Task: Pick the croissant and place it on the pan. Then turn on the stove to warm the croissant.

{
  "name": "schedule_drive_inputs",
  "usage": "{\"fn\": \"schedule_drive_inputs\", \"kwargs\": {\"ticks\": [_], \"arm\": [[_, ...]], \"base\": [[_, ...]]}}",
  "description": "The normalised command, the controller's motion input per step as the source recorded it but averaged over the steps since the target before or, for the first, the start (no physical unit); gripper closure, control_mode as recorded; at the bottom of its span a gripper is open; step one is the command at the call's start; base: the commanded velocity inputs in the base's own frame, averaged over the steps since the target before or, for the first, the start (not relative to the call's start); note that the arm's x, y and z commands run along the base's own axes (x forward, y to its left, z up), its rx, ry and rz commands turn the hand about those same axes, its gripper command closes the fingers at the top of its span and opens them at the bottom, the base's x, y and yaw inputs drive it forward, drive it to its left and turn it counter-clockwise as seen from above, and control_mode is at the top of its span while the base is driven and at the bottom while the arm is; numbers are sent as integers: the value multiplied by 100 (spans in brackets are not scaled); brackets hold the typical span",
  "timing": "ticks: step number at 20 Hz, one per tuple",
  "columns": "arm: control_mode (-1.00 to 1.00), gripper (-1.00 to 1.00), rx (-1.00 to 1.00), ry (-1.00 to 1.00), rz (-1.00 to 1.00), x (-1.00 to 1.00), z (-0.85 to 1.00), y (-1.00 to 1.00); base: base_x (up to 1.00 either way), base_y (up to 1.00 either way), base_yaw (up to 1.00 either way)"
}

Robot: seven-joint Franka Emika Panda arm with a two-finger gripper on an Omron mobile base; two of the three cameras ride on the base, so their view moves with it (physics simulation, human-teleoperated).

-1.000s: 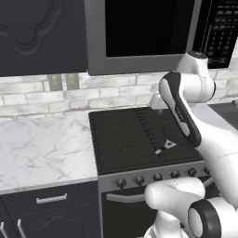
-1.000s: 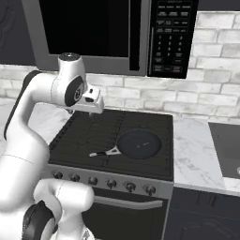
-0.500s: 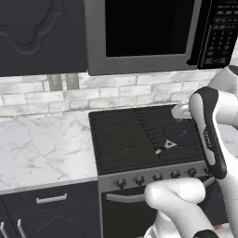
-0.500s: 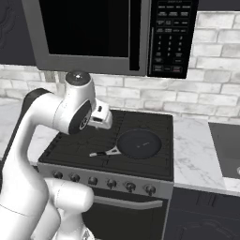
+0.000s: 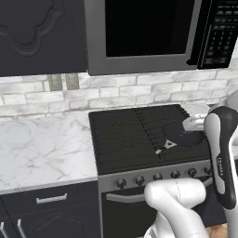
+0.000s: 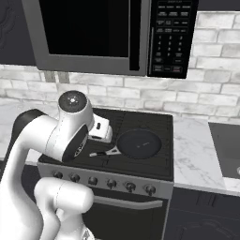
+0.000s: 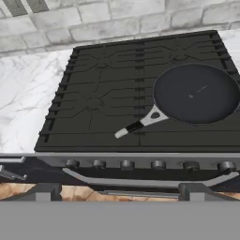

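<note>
At the kitchen range, under the microwave [image 5: 144, 32], the stove [image 5: 135, 135] sits between two stretches of marble counter [image 5: 42, 148], its grates bare except for one pan. The white arm [image 6: 51, 136] is folded tight in front of it, elbow high and wrist [image 6: 101, 131] tucked in over the stove's front left. From there the hand camera looks down and forward across the whole cooktop. The pan [image 7: 197, 93] rests empty on the right front burner, to the right of the hand's line of sight and farther back. Its handle [image 7: 140, 124] runs diagonally toward the front left, ending near the middle of the front edge above the row of knobs [image 7: 158, 164].

The coming move turns on the croissant, and where it lies cannot be told from here; it is not in the pan or anywhere on the grates. The arm probably has to swing or the base drive before a grasp can be lined up. How wide the gripper's jaws stand cannot be told either, and nothing appears to be carried.
</note>
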Motion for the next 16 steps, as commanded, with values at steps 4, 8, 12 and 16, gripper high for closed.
{"fn": "schedule_drive_inputs", "kwargs": {"ticks": [4, 8, 12, 16], "arm": [[-100, -100, 0, -2, 0, -33, -12, 0], [-100, -100, 0, 0, 0, -10, -7, 0], [-100, -100, 0, 2, 0, 0, -3, 0], [-100, -100, 0, 0, 0, 0, 0, 0]], "base": [[0, 0, 0], [0, 0, 0], [0, 0, 0], [0, 0, 0]]}}
